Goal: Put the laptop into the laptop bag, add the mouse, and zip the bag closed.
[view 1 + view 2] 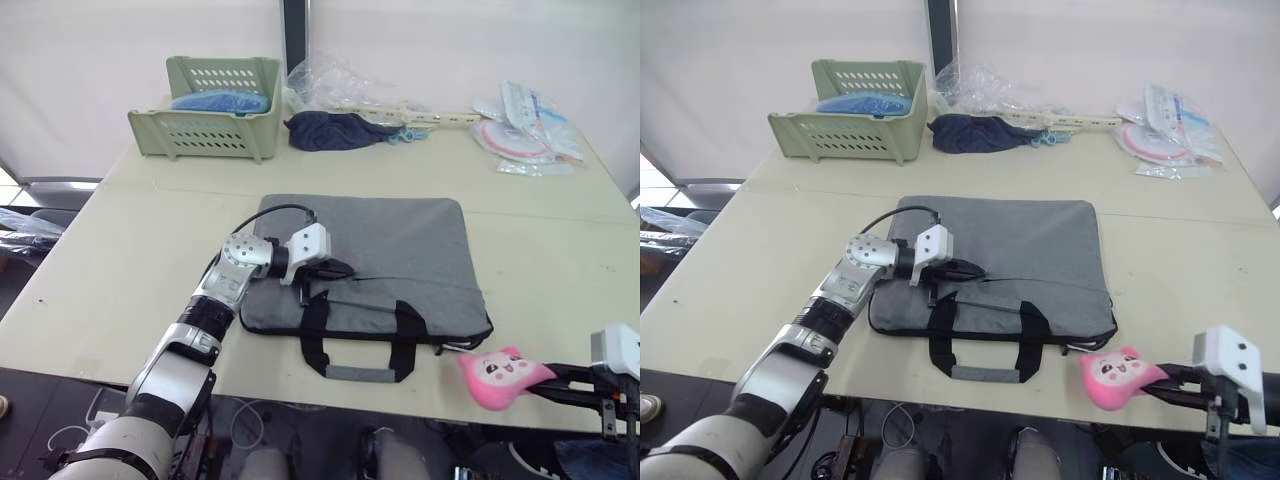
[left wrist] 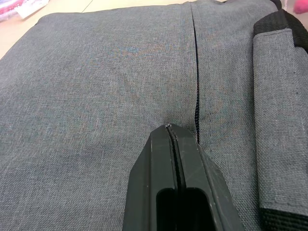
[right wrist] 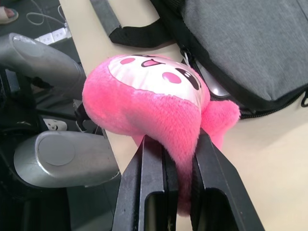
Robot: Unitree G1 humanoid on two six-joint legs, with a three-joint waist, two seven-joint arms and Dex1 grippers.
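Observation:
The grey laptop bag (image 1: 385, 235) lies flat mid-table, black handles (image 1: 360, 345) toward me. My left gripper (image 1: 338, 268) rests on its front panel, shut, its tips (image 2: 168, 127) pressed on the fabric beside a dark zip line (image 2: 196, 72). My right gripper (image 3: 180, 144) is at the table's front right edge, shut on a pink plush toy (image 1: 500, 377) beside the bag's corner. That corner gapes, and a pale rounded edge (image 3: 214, 86) shows inside. The laptop and the mouse are hidden.
A green plastic basket (image 1: 205, 125) holding something blue stands at the back left. A dark cloth (image 1: 330, 130), clear plastic wrapping (image 1: 340, 85) and packaged discs (image 1: 525, 135) lie along the back edge. Bare tabletop (image 1: 140, 260) flanks the bag.

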